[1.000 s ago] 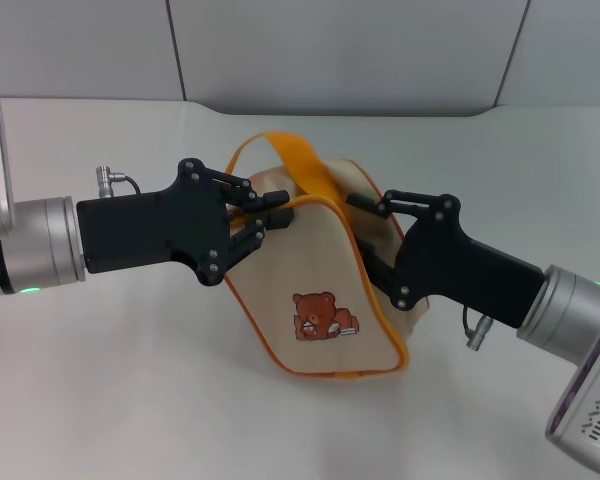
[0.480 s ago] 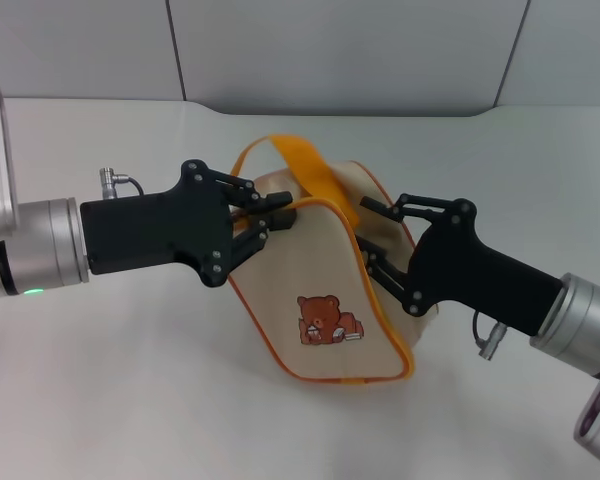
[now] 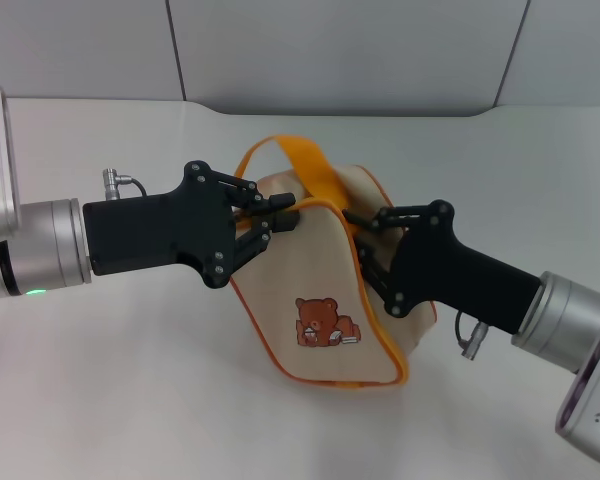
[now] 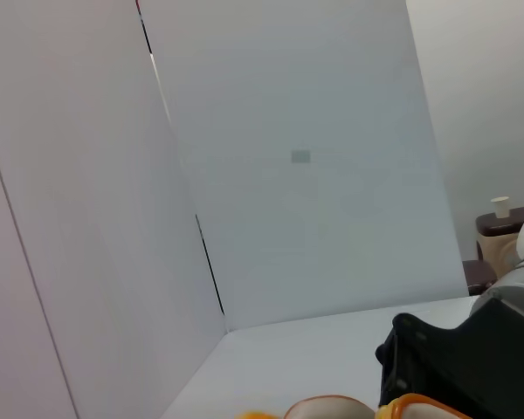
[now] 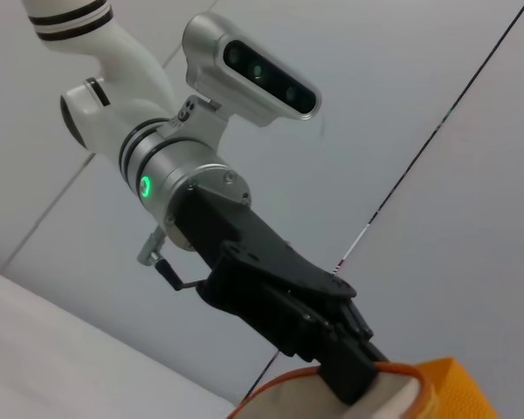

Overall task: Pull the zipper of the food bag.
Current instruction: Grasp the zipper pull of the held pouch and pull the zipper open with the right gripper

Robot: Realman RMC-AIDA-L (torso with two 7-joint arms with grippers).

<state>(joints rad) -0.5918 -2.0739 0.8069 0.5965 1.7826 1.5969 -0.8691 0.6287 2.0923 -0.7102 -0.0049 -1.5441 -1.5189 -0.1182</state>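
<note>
On the left, the left gripper (image 3: 280, 215) stays clamped on the top corner of the food bag (image 3: 325, 290), fingers pressed together on the cream canvas right where the orange edging meets the corner. It has barely shifted over the last second, so it's acting as the anchor. The bag itself stands mid-table, tilted, bear print facing near, orange loop handle (image 3: 300, 165) arching over the top toward the far side.

Now the change: the right gripper (image 3: 365, 245) had drifted out to the right half a second ago, and it has come back in toward the left, up against the bag's right side. Its fingers sit at the orange zipper (image 3: 358, 262) band running down that edge. I can't make out whether they're spread or pinching, and the silver pull tab isn't visible here.

The bag has also sagged a little lower at its near right corner. My read: the right arm is re-approaching for the pull, and the zipper doesn't look drawn along yet.
</note>
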